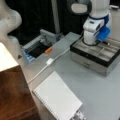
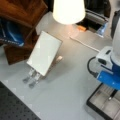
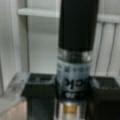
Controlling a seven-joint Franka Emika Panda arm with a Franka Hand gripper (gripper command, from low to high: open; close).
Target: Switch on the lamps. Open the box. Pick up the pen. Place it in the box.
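In a front view my white-and-blue gripper [image 1: 97, 39] hangs low over the open silvery-grey box [image 1: 96, 55] with its grey compartments. In a front view the cream-shaded lamp [image 2: 68, 10] glows. Wrist view: fingers [image 3: 40, 100] pinch the slim black pen [image 3: 76, 50] (silvery band showing).

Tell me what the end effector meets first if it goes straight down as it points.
Probably the grey compartmented floor of the open box; the end effector, gripping the pen, hangs just over it, though depth is unclear.
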